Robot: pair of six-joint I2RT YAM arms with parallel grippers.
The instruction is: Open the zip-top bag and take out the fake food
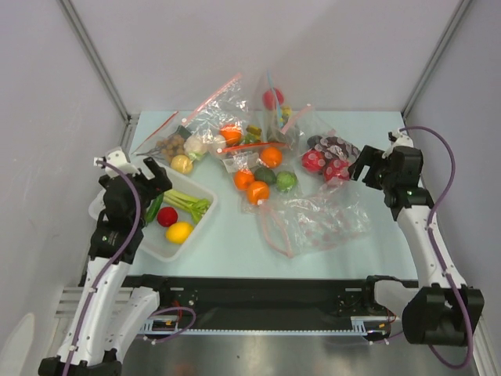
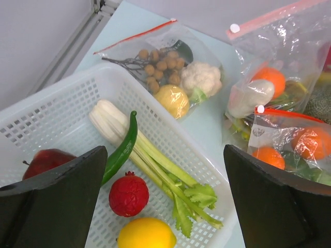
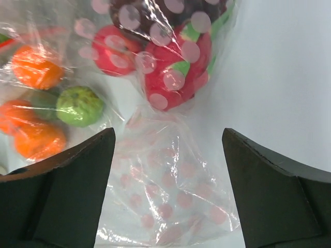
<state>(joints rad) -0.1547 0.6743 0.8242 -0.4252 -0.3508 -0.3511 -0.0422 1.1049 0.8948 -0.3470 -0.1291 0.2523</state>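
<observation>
The zip-top bag (image 1: 317, 219) lies flat and crumpled on the table, its pink strip at its left end; it looks empty. In the right wrist view it (image 3: 170, 191) lies below my open, empty right gripper (image 3: 168, 196), which hovers over its far right end (image 1: 366, 171). My left gripper (image 1: 153, 176) is open and empty above a white basket (image 1: 200, 188). The basket (image 2: 62, 98) holds celery, a lemon (image 2: 146, 233), a dark red apple (image 2: 44, 160), a green pepper (image 2: 121, 150) and a red pomegranate (image 2: 128, 195). Oranges (image 1: 257, 192) and green pieces (image 1: 286, 180) lie under clear plastic at the centre.
Smaller clear bags stand at the back: one with brown balls and cauliflower (image 1: 184, 141), red-strip bags with oranges (image 1: 235, 133), a blue-strip bag (image 1: 274, 98), and a dotted bag of red fruit and grapes (image 1: 329, 153). Grey walls close the sides and back.
</observation>
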